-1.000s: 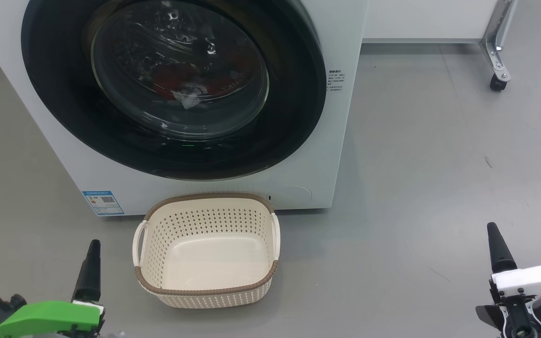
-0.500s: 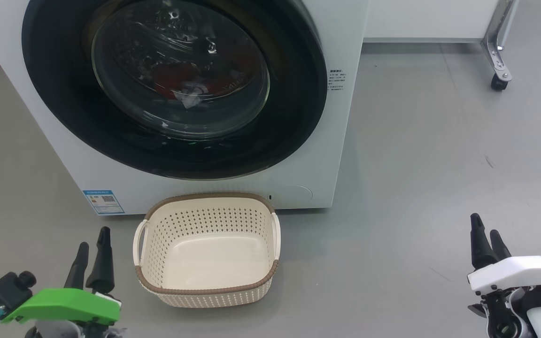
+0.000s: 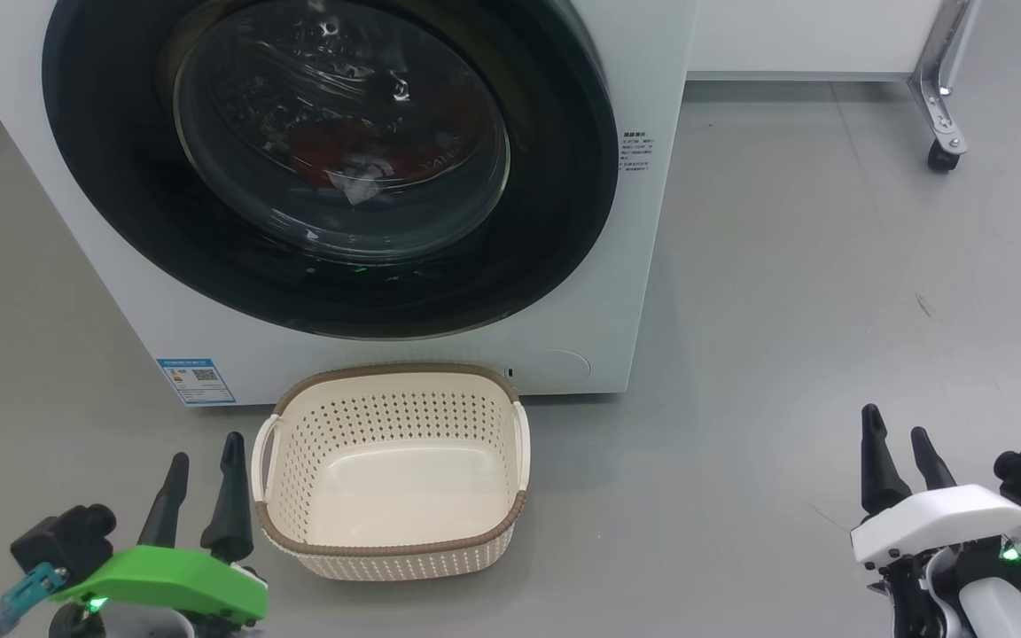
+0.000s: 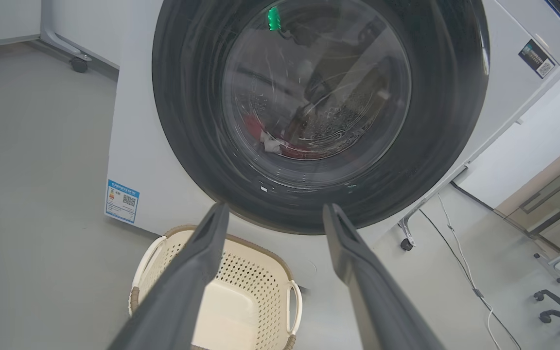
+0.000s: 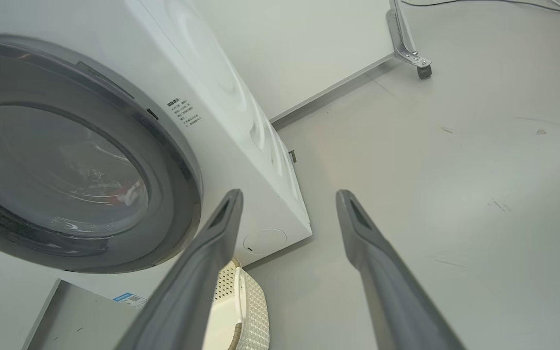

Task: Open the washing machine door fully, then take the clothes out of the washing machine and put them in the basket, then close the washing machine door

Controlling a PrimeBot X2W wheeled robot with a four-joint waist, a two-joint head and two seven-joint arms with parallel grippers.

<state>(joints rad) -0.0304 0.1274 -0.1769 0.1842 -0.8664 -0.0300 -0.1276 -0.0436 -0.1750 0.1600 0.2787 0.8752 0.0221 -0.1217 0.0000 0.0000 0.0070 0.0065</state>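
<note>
1. The left gripper (image 3: 205, 447) sits at the near left, low over the grey floor (image 3: 785, 292). Its two dark fingers (image 3: 229, 505) stand apart, hold nothing and point away toward the washing machine (image 3: 643, 266). The right-hand finger is just beside the basket's left handle; I cannot tell if they touch.
2. A blue label (image 3: 195, 382) is stuck on the machine's front at its lower left corner.
3. The washing machine door (image 3: 120, 213) lies shut against the white front. The clothes (image 3: 333, 146) are inside, a red heap with a white patch seen through the glass, low in the drum. They are far from both pairs of fingers, behind the door. In the left wrist view the door fills the space beyond the spread fingertips.
4. The basket (image 3: 395, 369) stands upright on the floor, just in front of the machine and below the door's lower rim. Its whole cream bottom shows. It lies between the two grippers, much closer to the left one.
5. A small text sticker (image 3: 634, 152) sits on the machine's front, right of the door.
6. The right gripper (image 3: 894, 421) is at the near right over bare floor, well apart from the basket and the machine. Its fingers (image 3: 874, 470) are spread and grip nothing. In the right wrist view the machine's lower right corner lies beyond the left-hand finger.
7. A caster wheel (image 3: 939, 158) on a metal leg stands at the far right.
</note>
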